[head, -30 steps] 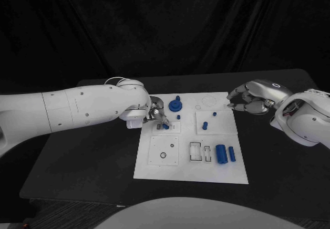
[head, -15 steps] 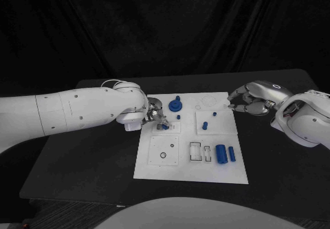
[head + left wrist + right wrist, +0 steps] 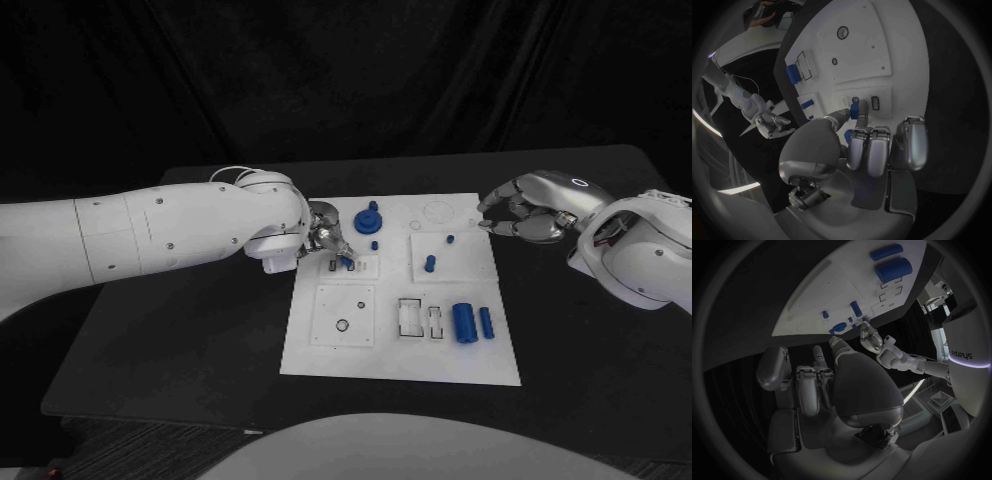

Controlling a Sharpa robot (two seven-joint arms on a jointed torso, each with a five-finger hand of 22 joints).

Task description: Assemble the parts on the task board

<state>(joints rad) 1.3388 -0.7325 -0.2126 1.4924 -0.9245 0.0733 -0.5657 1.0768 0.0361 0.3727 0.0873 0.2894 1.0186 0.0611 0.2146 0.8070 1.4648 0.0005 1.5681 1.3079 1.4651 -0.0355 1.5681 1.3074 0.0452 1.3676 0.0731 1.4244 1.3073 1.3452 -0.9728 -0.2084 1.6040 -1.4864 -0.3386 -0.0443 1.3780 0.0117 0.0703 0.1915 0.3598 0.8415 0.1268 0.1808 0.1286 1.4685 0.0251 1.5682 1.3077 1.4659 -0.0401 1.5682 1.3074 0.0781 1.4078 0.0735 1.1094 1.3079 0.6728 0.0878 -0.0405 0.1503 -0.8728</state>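
The left hand, left of centre in the head view, pinches a small blue peg over a slot on the white board. If tilted, the peg may jam or slip free. The right hand, upper right, is curled and holds nothing.

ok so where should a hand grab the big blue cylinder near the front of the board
Grip the big blue cylinder across its round sides at mid-length, coming straight down from above. It lies flat on the white board, its long axis running front to back, so its curved flanks face left and right. The thinner blue rod lies close on its right, so fingers probably need to slip carefully into that gap.
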